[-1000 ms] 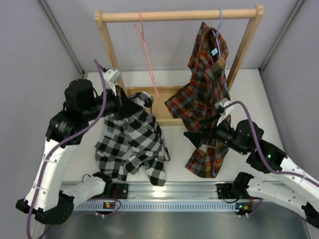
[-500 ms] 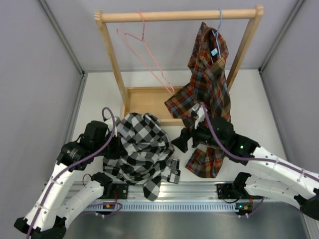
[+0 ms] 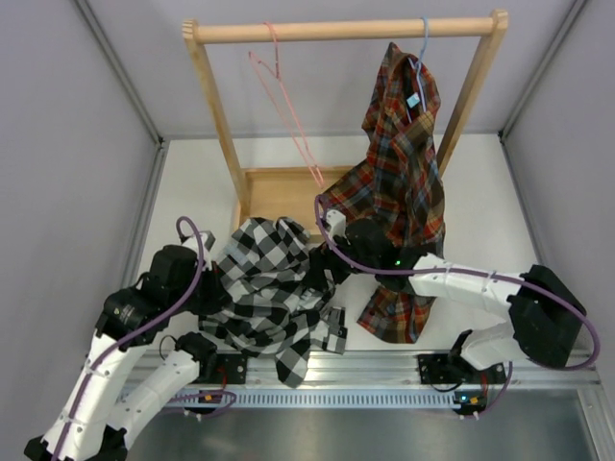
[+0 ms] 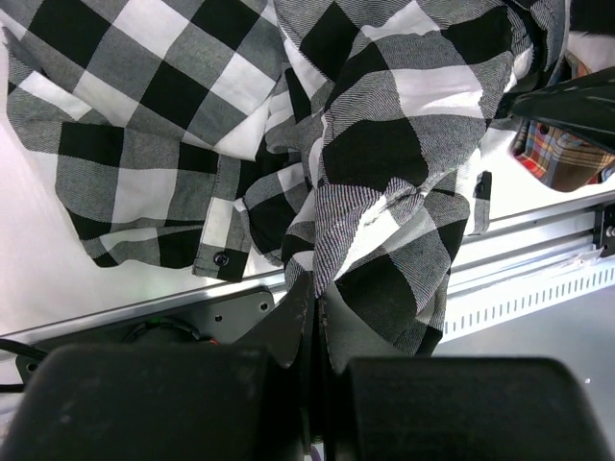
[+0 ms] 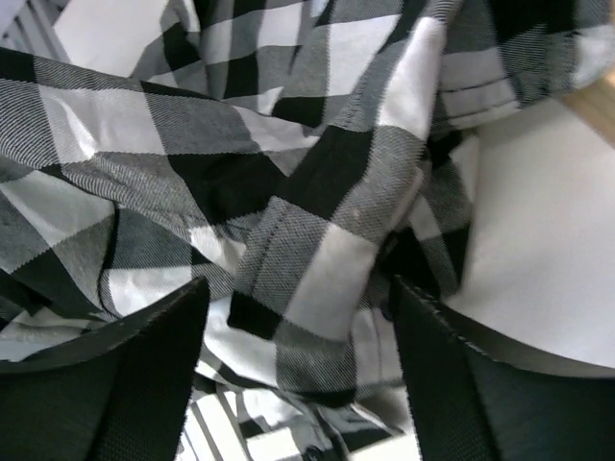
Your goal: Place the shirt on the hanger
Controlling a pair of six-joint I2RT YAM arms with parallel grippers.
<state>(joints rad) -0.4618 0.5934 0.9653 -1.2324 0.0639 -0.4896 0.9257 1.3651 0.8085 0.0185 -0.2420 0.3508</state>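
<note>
The black-and-white checked shirt (image 3: 269, 288) lies crumpled on the white tabletop (image 3: 192, 187), lower centre of the overhead view, in front of the wooden rack (image 3: 346, 29). The left claw (image 4: 315, 300) is pressed together, pinching a bunched fold of the shirt near its lower edge. The right claw (image 5: 298, 288) is spread, its two fingers straddling a fold of the same shirt. The pink hanger (image 3: 292, 120) hangs tilted from the rack's rail at upper centre, apart from the shirt. A plaid shirt (image 3: 399, 163) hangs at upper right.
</note>
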